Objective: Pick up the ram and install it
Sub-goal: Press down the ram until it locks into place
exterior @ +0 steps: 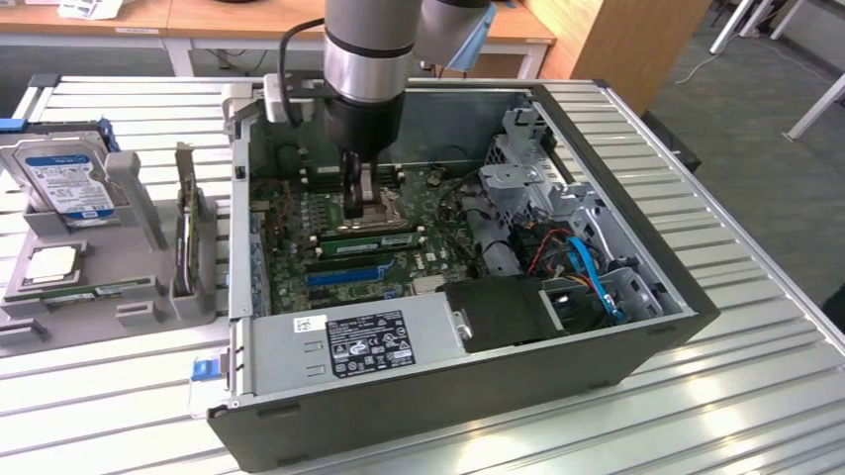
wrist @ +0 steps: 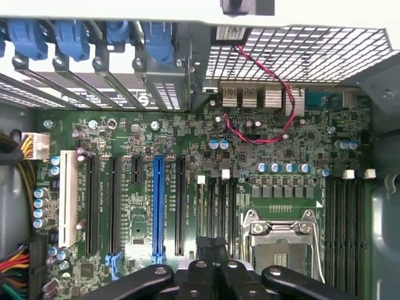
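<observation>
Arm: reaches down into the open case [exterior: 660, 327] from above, its gripper [exterior: 356, 203] low over the motherboard [exterior: 284, 223].
Jaws: drawn fully together — the black fingers [wrist: 209, 262] meet over the memory slots beside the socket [wrist: 278, 247]. Whether anything thin sits between them cannot be told.
Ram: a green stick [exterior: 370, 238] lies seated in a slot just below the fingertips in the exterior view, running toward that view's right, beside the socket. The fingertips are just above it or touching its top edge; which one cannot be told.
Second green strip: lies in the tray [exterior: 133, 297] outside the case, on the exterior view's left — a flat board [exterior: 93, 293] near a square silver chip [exterior: 50, 263].
Hard drive: a blue-labelled drive [exterior: 66, 183] stands in the same tray, behind the chip.
Blue slot: a long blue slot [wrist: 157, 206] on the motherboard, among black slots, well to the side of the fingers in the wrist view.
Power supply: a grey box with a black label [exterior: 370, 341] at the case's near edge.
Cables: red wire [wrist: 262, 94] loops across the board near the rear ports; blue cable [exterior: 595, 282] sits by the drive bay.
Table: slatted metal top [exterior: 739, 396] under case and tray.
</observation>
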Controlling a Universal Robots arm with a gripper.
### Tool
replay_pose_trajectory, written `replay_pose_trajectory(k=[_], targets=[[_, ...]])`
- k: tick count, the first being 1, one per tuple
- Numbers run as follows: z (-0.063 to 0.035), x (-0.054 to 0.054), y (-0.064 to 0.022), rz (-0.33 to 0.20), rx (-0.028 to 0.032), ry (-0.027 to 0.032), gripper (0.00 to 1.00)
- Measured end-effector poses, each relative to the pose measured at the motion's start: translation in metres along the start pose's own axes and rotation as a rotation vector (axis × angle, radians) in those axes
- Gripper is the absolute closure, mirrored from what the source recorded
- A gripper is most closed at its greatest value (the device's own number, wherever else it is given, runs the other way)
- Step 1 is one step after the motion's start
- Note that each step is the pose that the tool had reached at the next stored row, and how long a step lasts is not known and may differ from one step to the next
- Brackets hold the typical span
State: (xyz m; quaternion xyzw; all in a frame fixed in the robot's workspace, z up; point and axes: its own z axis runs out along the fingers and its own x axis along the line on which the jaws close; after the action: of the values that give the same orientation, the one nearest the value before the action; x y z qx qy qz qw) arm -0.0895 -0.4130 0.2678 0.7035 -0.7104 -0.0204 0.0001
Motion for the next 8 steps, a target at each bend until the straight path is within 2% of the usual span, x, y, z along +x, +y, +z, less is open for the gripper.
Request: replay_pose_trajectory(k=[8], targets=[[-0.0139, 0.0, 0.0004, 0.0, 0.0, 0.0, 0.9]])
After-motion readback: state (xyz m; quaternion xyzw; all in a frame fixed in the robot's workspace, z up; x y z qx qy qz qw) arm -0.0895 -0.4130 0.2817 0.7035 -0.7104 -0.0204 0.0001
